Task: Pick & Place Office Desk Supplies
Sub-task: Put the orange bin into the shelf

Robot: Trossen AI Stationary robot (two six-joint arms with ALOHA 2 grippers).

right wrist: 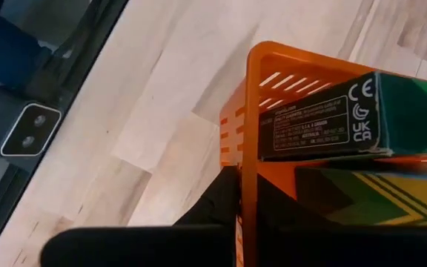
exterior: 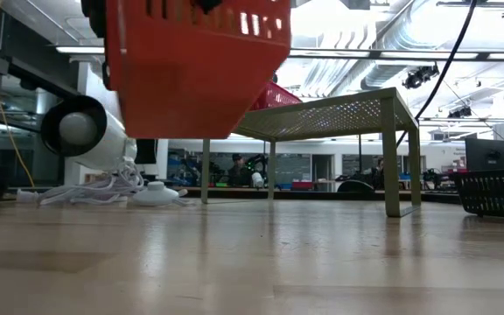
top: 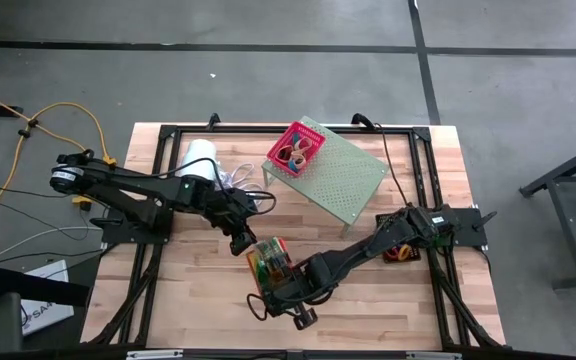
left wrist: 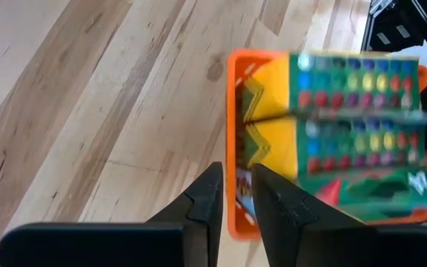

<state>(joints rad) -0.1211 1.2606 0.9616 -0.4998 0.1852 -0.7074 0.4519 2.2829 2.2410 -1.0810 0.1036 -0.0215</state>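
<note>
The red mesh basket (top: 268,262) hangs in the air above the table's near middle; the low view shows its underside (exterior: 199,79) well above the wood. Two green-yellow boxes (left wrist: 347,111) lie in it side by side. My left gripper (top: 245,243) is part open at the basket's far wall and my right gripper (top: 286,290) is shut on its near wall. The pink basket (top: 293,150) with tan loops stands on the pale green shelf (top: 343,180). The black basket (top: 400,250) rests on the table under my right arm. My left gripper (left wrist: 236,196) holds nothing, its part-open fingers near the red basket's rim (left wrist: 233,159). The fingers come from the table's left, slanting down. The basket is lifted clear of the table. My right gripper (right wrist: 247,204) has the basket's near wall (right wrist: 248,141) between its fingers, one finger (right wrist: 217,200) outside and the other inside beside the boxes (right wrist: 325,119). It comes from the table's near right. The basket hangs clear of the table.
A white cylinder (top: 200,160) with a coiled cord lies at the far left, beside the shelf's legs (exterior: 392,157). A black frame (top: 168,135) runs round the table's edges. Bare wood (top: 198,290) lies under and to the left of the basket.
</note>
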